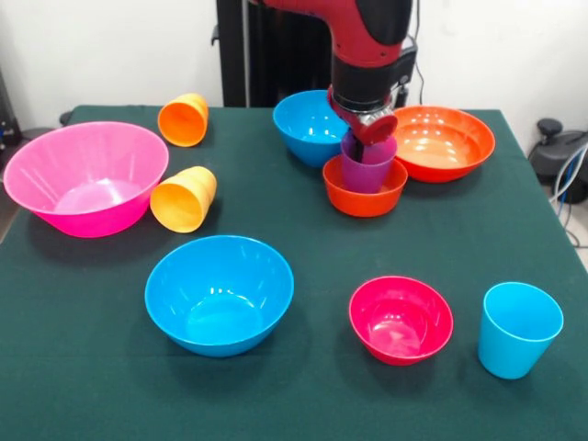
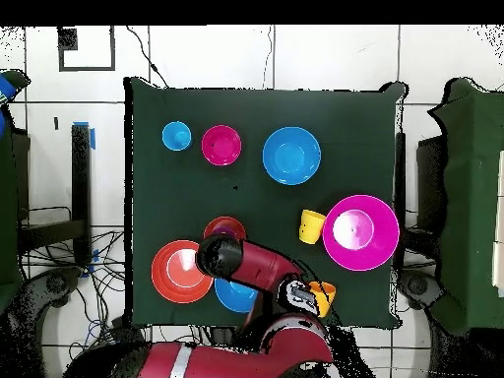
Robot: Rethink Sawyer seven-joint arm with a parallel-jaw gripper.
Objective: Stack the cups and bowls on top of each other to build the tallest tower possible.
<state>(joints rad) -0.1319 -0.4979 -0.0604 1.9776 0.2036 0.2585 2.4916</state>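
Nearest the front edge of the green table (image 1: pixel 92 367): a glossy medium blue plastic bowl (image 1: pixel 220 294), a small magenta bowl (image 1: pixel 401 319) and an upright light blue tapered cup (image 1: pixel 518 328). Farther back, the translucent purple cup (image 1: pixel 366 167) stands inside the small orange bowl (image 1: pixel 365 188). The gripper (image 1: pixel 370 127) sits at that cup's rim; its opening cannot be judged.

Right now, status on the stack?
Tool down at the purple cup, gripper opening can't be judged. Cup sits upright in small orange bowl. Two orange cups lie on their sides. Blue bowl close behind.
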